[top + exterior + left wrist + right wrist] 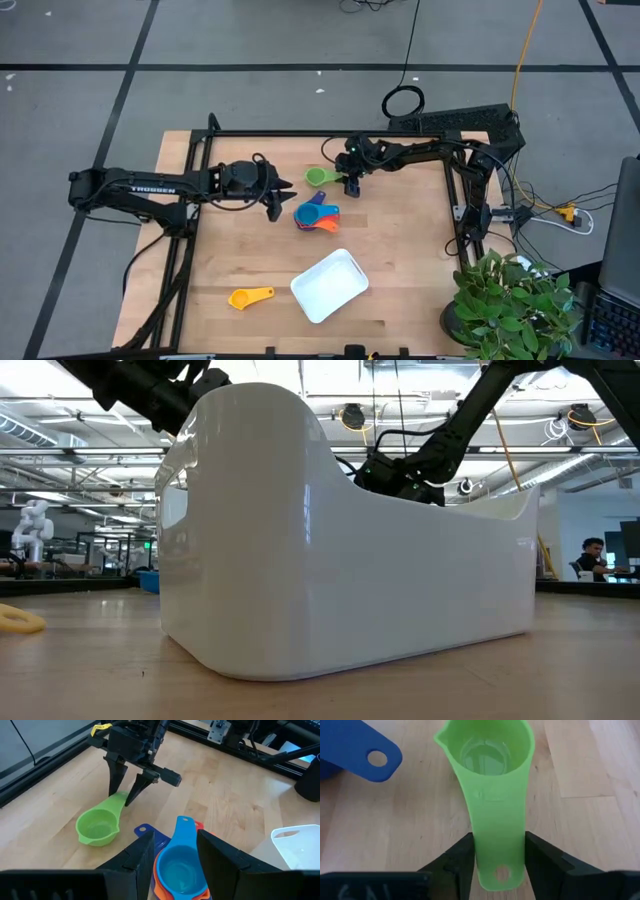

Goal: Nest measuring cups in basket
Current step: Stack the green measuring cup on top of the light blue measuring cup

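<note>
A green measuring cup (318,176) sits upright on the table at far centre, and my right gripper (352,187) is closed on its handle. Just in front of it lies a nested stack of measuring cups (318,215): light blue on top, with navy, red and orange beneath. My left gripper (279,198) hovers open to the left of the stack and touches nothing; in its wrist view the blue cup (176,865) shows beyond its fingers. The white basket (329,285) stands near centre. A yellow cup (250,297) lies to its left. My right gripper pinches the green cup's flat handle near its free end (500,847) between its two fingers, one on each long edge. The fingers (116,777) slant down from the table's far right. The cup's bowl (487,757) rests upright on the wood.
A black frame rail (330,133) runs along the table's far edge, with posts at both sides. A potted plant (515,300) stands at the near right corner. Bare wood lies between the stack and the basket. In the low view the basket's wall (350,560) blocks most of the table.
</note>
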Robot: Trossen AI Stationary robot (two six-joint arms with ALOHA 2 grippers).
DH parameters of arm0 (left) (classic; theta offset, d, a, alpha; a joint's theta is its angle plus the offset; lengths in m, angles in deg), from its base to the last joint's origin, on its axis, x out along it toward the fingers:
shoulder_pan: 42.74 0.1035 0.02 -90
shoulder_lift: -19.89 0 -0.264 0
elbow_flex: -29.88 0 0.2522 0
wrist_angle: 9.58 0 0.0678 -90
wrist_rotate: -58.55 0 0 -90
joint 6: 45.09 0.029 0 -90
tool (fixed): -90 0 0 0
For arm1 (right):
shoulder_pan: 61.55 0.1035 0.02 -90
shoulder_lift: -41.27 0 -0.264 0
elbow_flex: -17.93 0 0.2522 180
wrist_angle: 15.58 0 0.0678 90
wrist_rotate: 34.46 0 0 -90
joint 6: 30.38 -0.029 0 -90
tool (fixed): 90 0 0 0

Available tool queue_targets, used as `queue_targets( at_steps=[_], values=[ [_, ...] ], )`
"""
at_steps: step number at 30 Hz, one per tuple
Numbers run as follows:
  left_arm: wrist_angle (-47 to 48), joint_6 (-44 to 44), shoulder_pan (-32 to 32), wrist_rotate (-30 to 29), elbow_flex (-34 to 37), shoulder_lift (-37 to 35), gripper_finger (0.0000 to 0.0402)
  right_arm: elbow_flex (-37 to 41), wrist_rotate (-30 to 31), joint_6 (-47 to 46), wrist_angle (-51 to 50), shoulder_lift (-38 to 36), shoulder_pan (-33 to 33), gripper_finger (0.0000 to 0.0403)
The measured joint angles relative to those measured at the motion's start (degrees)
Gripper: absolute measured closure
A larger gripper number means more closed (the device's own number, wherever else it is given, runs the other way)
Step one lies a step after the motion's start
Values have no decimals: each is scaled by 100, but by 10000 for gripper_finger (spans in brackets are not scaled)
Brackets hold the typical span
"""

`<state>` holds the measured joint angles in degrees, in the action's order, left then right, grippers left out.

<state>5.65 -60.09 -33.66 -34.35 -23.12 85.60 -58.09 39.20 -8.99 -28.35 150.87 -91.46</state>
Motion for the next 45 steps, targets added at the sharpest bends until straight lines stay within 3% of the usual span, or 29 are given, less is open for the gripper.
queue_targets(
  at_steps=[20,30,37,45],
  values=[
    [0,-2,0,-2,-2,0,252,0,1,30,-45,-105,2,267],
    [307,103,122,-17,-2,-126,252,0,-17,30,-336,-716,48,268],
    [1062,140,709,-29,-16,-363,252,0,-24,7,-641,-1344,700,268],
    [1553,-24,1389,-15,-7,-369,252,0,134,-116,-731,-1528,1641,268]
  ],
)
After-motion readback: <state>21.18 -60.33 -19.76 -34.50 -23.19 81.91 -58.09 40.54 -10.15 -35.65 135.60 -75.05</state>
